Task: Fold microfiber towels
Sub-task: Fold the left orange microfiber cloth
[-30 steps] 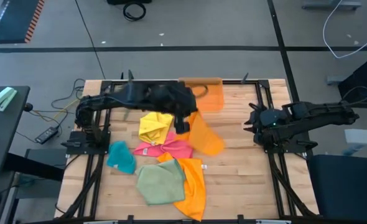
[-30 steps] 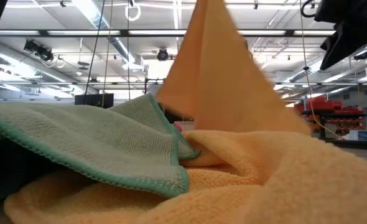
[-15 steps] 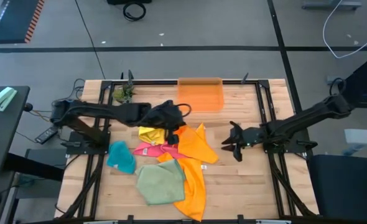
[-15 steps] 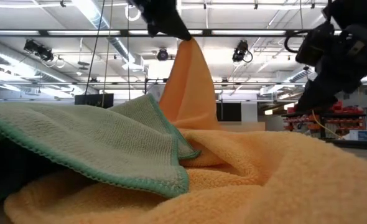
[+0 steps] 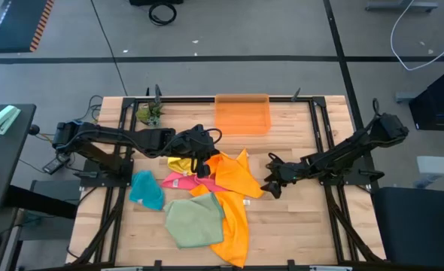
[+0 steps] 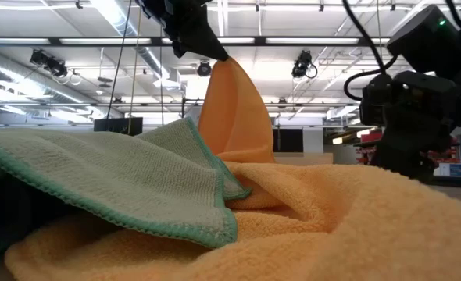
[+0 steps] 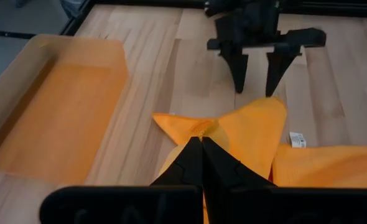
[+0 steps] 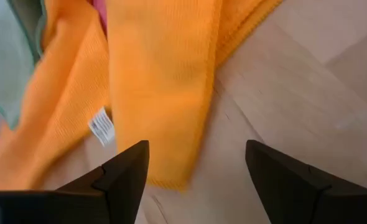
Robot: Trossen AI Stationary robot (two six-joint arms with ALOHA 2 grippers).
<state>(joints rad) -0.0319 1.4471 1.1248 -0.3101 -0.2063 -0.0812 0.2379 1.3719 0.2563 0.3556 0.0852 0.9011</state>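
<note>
Two dark end effectors over the wooden bench (image 5: 297, 226): left end effector (image 5: 205, 156) pinched tight on a raised corner of the soft orange microfiber towel (image 5: 235, 175), lifted into a peak above the heap mid-bench; right end effector (image 5: 268, 185) spread wide, holding nothing, just beside that towel's far edge. Spread around: yellow towel (image 5: 180, 163), pink towel (image 5: 184, 181), teal towel (image 5: 147, 190), sage green towel (image 5: 194, 220) and a second orange towel (image 5: 234, 226) with a white tag. Stood at the far edge: rigid translucent orange bin (image 5: 242, 114).
</note>
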